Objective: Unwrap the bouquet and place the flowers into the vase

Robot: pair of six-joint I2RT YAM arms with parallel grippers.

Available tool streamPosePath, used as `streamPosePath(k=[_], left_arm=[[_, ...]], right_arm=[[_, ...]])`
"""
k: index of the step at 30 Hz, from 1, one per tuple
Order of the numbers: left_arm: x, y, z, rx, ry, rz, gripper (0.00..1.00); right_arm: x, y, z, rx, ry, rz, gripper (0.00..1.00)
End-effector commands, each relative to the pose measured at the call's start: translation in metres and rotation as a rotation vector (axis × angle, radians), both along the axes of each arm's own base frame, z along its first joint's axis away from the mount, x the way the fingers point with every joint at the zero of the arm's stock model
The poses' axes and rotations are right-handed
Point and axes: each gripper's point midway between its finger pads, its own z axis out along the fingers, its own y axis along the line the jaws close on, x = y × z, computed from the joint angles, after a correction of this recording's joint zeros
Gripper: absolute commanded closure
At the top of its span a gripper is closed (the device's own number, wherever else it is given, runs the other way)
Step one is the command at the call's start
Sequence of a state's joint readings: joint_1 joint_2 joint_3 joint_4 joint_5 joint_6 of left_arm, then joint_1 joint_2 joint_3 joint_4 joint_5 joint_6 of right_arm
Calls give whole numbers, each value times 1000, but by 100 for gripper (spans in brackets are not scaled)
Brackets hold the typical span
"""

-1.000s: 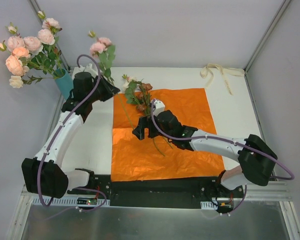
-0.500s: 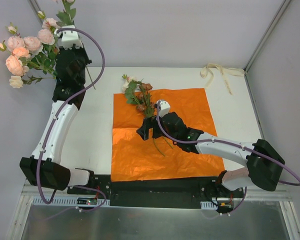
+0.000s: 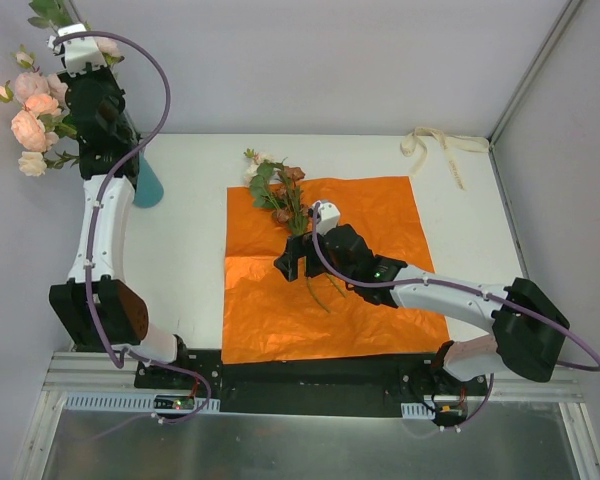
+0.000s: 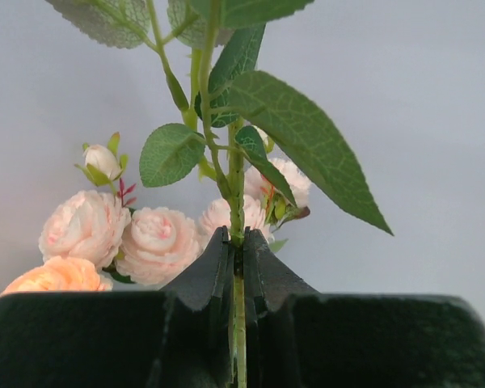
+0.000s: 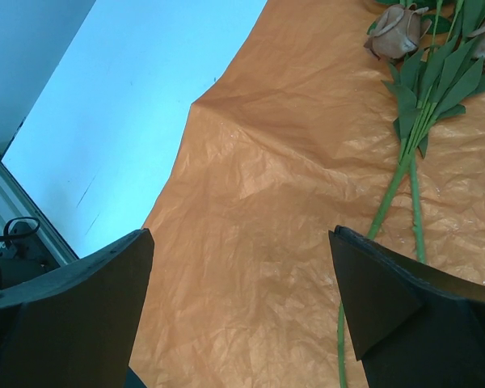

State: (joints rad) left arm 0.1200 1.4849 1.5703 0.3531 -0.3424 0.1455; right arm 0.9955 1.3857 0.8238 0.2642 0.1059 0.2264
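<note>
White table [image 3: 190,270] inside grey walls [image 3: 330,60], with orange paper [image 3: 380,220] spread flat at centre and a few brownish flowers [image 3: 280,195] lying on its upper left part. At upper left of the overhead view, the left gripper [image 4: 235,242] is clamped on one leafy stem [image 4: 236,194], held high above the teal vase [image 3: 148,185] already crowded with pink roses [image 3: 30,128]; the right gripper [image 5: 241,242] hovers wide open and empty over the paper. Lowered off-line, the stem could likely miss the narrow mouth or tip the vase.
</note>
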Motion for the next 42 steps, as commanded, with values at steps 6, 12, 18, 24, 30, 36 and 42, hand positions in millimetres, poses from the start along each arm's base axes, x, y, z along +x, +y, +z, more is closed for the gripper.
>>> streamPosePath(k=[6, 12, 18, 24, 30, 36, 42], left_arm=[[13, 24, 24, 51, -158, 17, 100], [37, 30, -14, 64, -97, 9, 100], [55, 35, -56, 55, -21, 12, 100], [48, 44, -86, -45, 74, 69, 92], [28, 39, -114, -166, 179, 78, 67], [6, 24, -126, -294, 274, 43, 59], [-29, -17, -123, -422, 339, -116, 34]], right_arm=[[6, 6, 15, 27, -43, 23, 1], [9, 4, 16, 22, -53, 28, 1], [11, 2, 17, 23, -47, 25, 1], [17, -4, 15, 14, -23, -16, 1], [16, -4, 19, 24, 2, -20, 1], [18, -10, 22, 36, 35, -80, 1], [26, -20, 12, 16, 104, -189, 2]])
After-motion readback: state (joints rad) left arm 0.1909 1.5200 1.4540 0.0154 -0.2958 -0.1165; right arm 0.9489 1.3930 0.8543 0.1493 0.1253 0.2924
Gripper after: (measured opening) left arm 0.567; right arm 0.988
